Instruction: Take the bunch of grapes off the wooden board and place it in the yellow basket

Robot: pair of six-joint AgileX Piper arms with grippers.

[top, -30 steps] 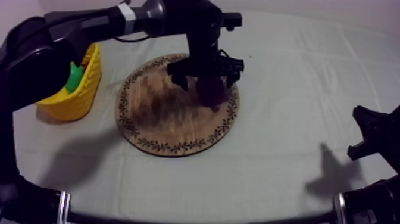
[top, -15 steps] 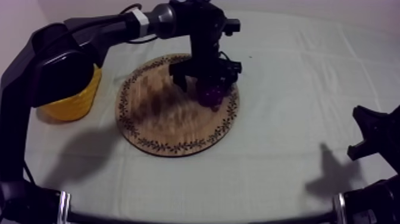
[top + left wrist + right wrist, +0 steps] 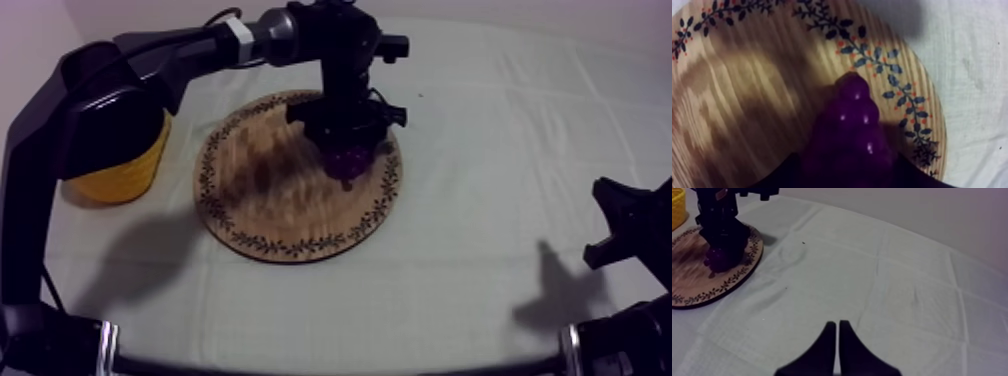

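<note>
Left gripper point(image 3: 347, 146) closing around bunch of grapes point(image 3: 349, 163), purple cluster between fingers. Grapes over right part of wooden board point(image 3: 262, 195), near patterned rim; contact with board cannot tell. Yellow basket point(image 3: 128, 172) just left of board, partly behind left arm point(image 3: 95, 100). Right gripper point(image 3: 837, 340) closed on nothing, fingers pressed together, over grey-white cloth point(image 3: 897, 288), well apart from board.

Matt wood grain showing on board point(image 3: 747, 100), rim pattern looking printed. Glossy, smooth, plastic-looking skin gleaming on grapes point(image 3: 854, 125). Matt fabric lying softly creased as cloth point(image 3: 897, 278). Textured yellow plastic showing on basket point(image 3: 118, 175). Matt black finish showing on right end effector point(image 3: 837, 324).
</note>
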